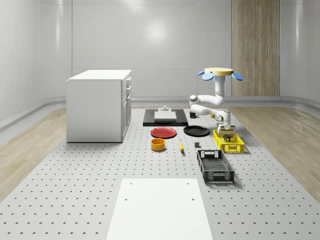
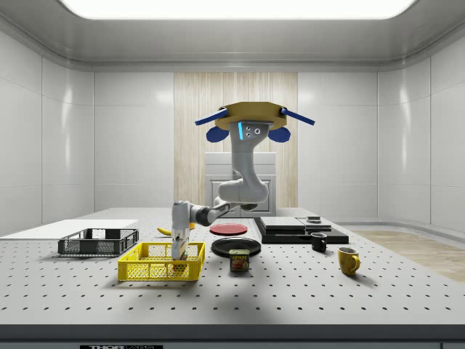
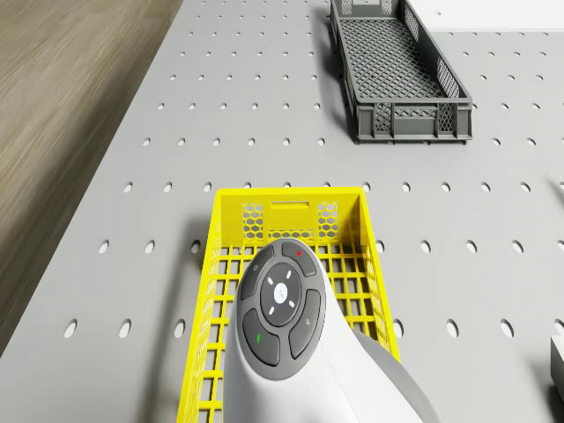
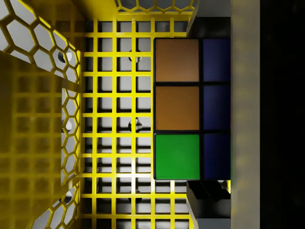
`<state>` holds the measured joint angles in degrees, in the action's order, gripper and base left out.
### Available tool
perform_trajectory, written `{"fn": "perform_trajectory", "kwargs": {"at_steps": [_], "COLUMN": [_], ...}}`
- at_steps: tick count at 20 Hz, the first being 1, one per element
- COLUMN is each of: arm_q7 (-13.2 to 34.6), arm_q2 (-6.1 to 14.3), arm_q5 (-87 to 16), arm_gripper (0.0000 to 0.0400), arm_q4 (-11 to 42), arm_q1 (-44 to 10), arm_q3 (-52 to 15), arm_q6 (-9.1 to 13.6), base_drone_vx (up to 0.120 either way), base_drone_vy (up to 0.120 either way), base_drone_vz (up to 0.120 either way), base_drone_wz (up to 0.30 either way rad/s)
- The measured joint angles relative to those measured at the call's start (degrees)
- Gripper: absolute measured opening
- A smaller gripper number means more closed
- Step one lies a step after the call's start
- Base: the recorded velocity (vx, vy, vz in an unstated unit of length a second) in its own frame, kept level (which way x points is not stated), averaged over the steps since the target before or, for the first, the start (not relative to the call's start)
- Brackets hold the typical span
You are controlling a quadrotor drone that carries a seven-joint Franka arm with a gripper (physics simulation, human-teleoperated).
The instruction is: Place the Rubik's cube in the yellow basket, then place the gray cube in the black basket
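Clearly visible in the wrist view, the Rubik's cube (image 4: 177, 109) showed a column of two orange squares above a green one, with a column of dark blue squares beside it, all split by black lines. It sat inside the yellow basket (image 4: 43, 43), over the grid floor and close to one honeycomb wall. The fingers showed as dark pads at the cube's upper and lower ends, so the gripper looked closed on the cube.

From the side, the gripper (image 2: 179, 253) was seen lowered below the basket's rim, which the wrist view could not show. The drone (image 2: 251, 115) hovered well above the table (image 2: 305, 291), with its arm bent down to the basket.

The whole-scene view placed the yellow basket near the table edge on that view's right. The black basket (image 1: 215, 172) lay just in front of it, towards the table's near edge.

Looking down from the drone, the arm's wrist (image 3: 282, 308) covered the middle of the yellow basket and hid the cube. The black basket lay beyond it, apart from it.
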<state>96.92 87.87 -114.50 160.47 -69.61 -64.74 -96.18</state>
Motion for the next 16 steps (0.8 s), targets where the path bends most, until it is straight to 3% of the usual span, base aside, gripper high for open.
{"fn": "perform_trajectory", "kwargs": {"at_steps": [3,12,16], "arm_q7": [-0.1,-0.2,-0.2], "arm_q2": [-0.1,-0.4,-0.4], "arm_q5": [1.3,5.4,5.9], "arm_gripper": [0.0389,0.0399,0.0400], "arm_q4": [0.6,2.2,2.4], "arm_q1": [0.5,1.5,1.7], "arm_q3": [-1.4,-5.9,-6.5], "arm_q6": [0.8,2.9,3.2], "base_drone_vx": [0.000,0.000,0.000], "base_drone_vy": [0.000,0.000,-0.120], "base_drone_vz": [0.000,0.120,0.070], "base_drone_wz": [0.000,0.000,0.000]}}
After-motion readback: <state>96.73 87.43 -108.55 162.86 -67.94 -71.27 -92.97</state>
